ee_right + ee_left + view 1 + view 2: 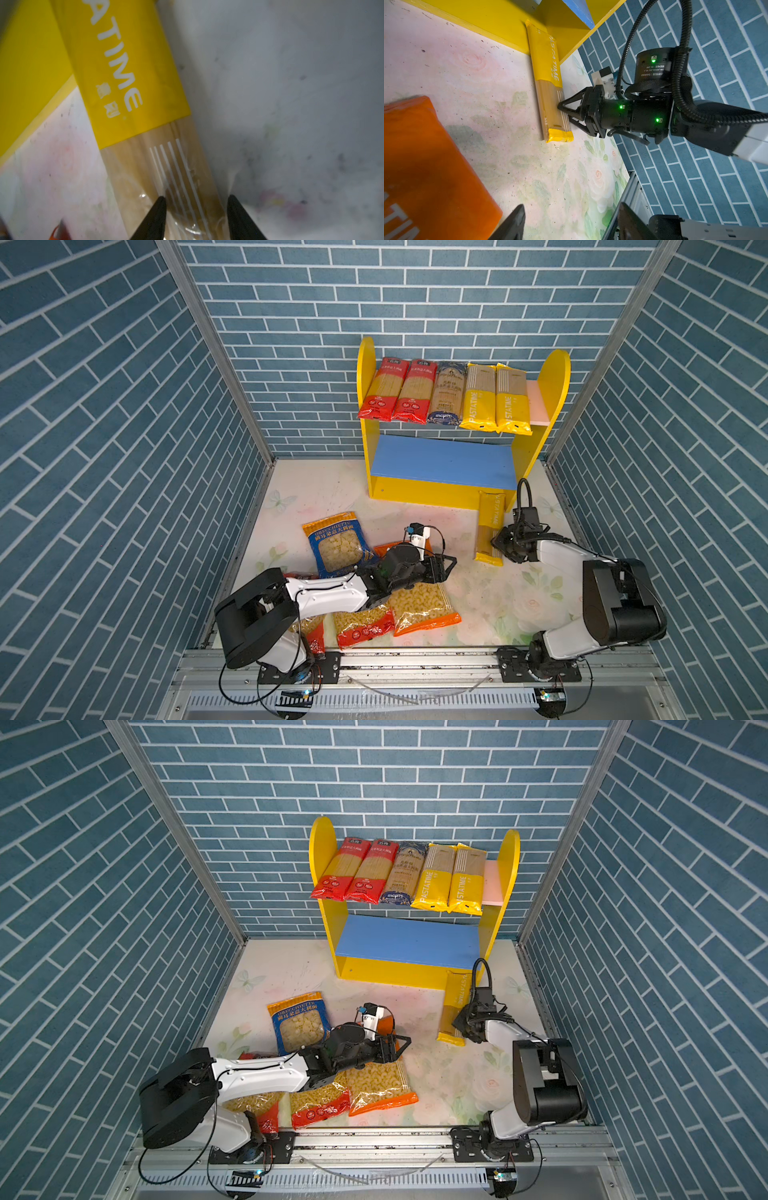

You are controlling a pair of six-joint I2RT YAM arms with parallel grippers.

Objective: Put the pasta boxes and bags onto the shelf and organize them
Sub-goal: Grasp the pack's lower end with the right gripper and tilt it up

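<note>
Shelf (552, 381): five spaghetti packs (446, 396) are laid side by side on pink upper board (539, 406) | yellow PASTATIME pack (490, 526) is laid flat on table (316, 489), far end against yellow base | right gripper (196, 198): jaws are held apart astride that pack's long edge | left gripper (571, 204): jaws are held apart, nothing between, near orange bag (428, 605)

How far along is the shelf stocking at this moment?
Done: five spaghetti packs lie on the shelf's pink board. In hand: right gripper open at the yellow pack on the table. Remaining: blue bag, orange bag, red bags; blue board bare.
</note>
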